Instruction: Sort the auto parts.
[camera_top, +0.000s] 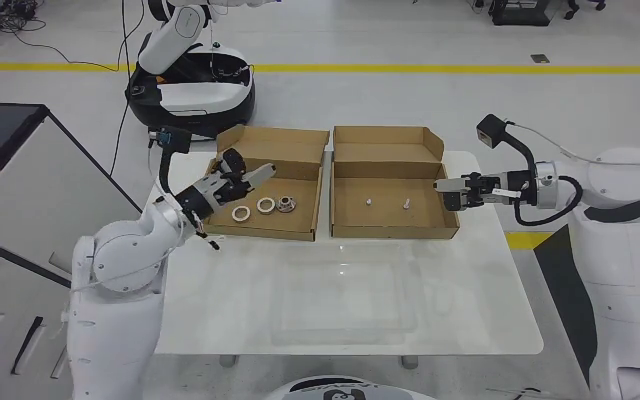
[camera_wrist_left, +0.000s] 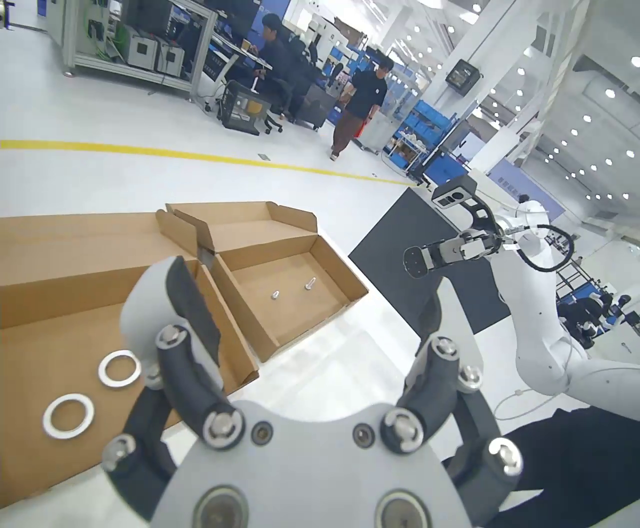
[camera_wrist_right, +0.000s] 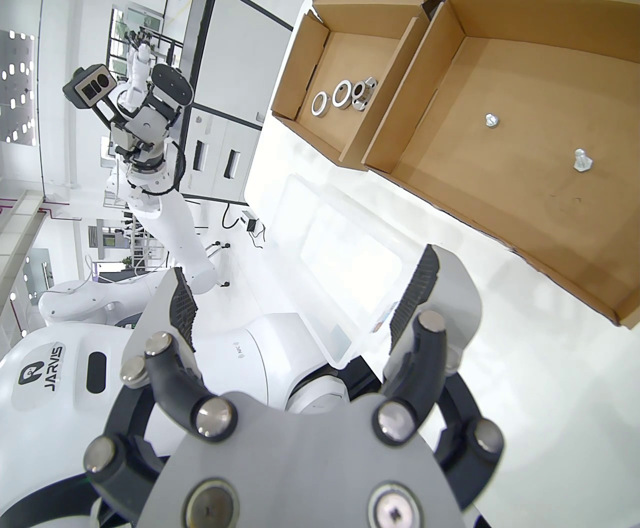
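Note:
Two open cardboard boxes stand side by side on the white table. The left box (camera_top: 290, 150) holds two flat metal rings (camera_top: 241, 212) (camera_top: 265, 205) and a metal hub (camera_top: 286, 204). The right box (camera_top: 390, 215) holds two small bolts (camera_top: 369, 200) (camera_top: 407, 203). My left gripper (camera_top: 262, 175) hovers open and empty above the left box's left part, over the rings (camera_wrist_left: 119, 368). My right gripper (camera_top: 441, 186) hangs open and empty at the right box's outer wall, with the bolts (camera_wrist_right: 491, 120) (camera_wrist_right: 581, 160) farther in.
A clear plastic tray (camera_top: 345, 295) lies on the table in front of both boxes. Both box lids (camera_top: 385, 140) stand open toward the back. A second robot base (camera_top: 195, 95) stands on the floor behind the table.

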